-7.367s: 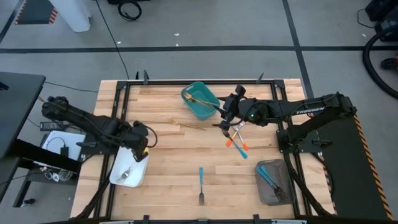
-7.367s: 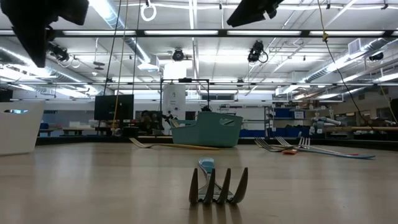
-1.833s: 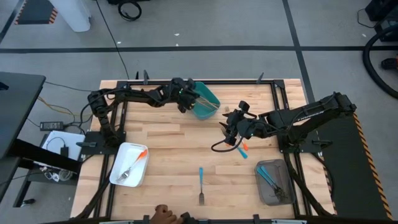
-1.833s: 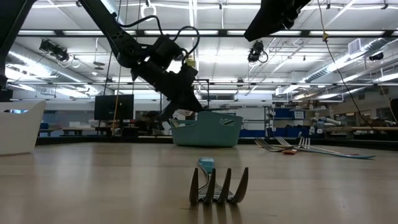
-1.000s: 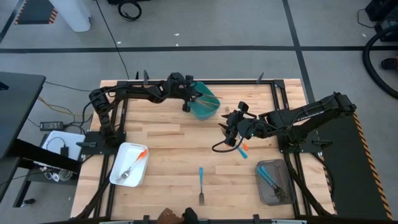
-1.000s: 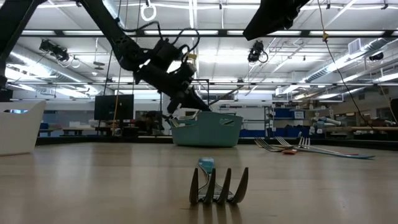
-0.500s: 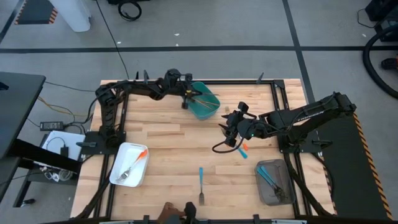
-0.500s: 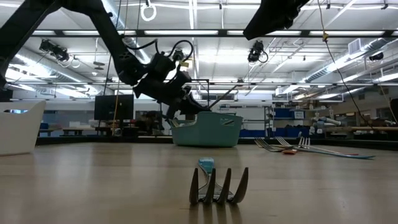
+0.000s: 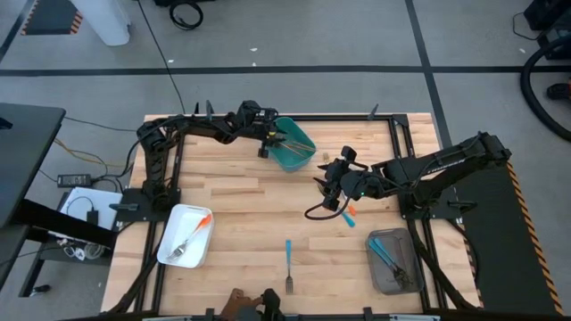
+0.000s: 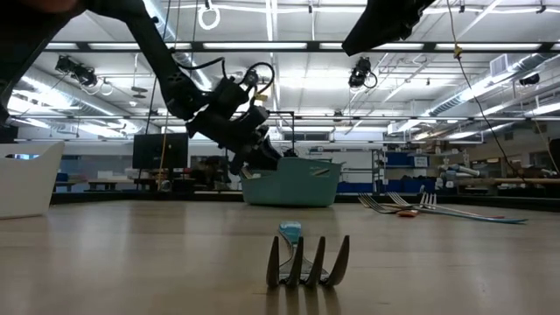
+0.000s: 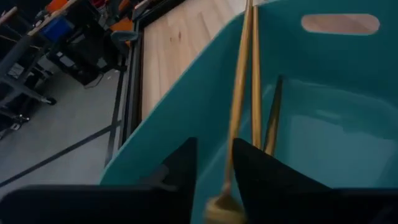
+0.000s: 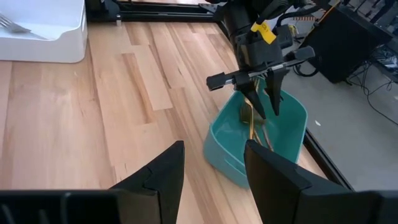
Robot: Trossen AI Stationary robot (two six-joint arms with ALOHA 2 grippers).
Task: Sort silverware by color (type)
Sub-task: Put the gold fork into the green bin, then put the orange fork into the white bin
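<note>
Right, from the high view first: my left hand (image 9: 265, 141) hangs over the left rim of the teal bin (image 9: 299, 159) at the far middle of the surface (image 9: 250, 223). My right hand (image 9: 332, 187) hovers right of centre, just above the orange-handled and blue-handled forks (image 9: 345, 212). A lone blue fork (image 9: 288, 264) lies at the near middle, one orange fork (image 9: 192, 237) rests in the white tray (image 9: 169, 254) near left, and blue pieces sit in the grey tray (image 9: 382, 278) near right.

Low view: that blue fork's tines (image 10: 306, 261) face me, flat on the wood.

Left wrist view: the left fingers (image 11: 180, 174) stand slightly parted with a gold utensil (image 11: 239, 106) passing between them, standing steeply in the bin beside other gold pieces (image 11: 272, 118). I judge I'm letting it go, though I can't tell if contact remains.

Right wrist view: my right fingers (image 12: 158, 171) are partly open, empty.

Handling-wise, I reckon these pieces are light, stiff and slick, lying nearly flush. I'd pinch across the handle's middle, where colour shows.
</note>
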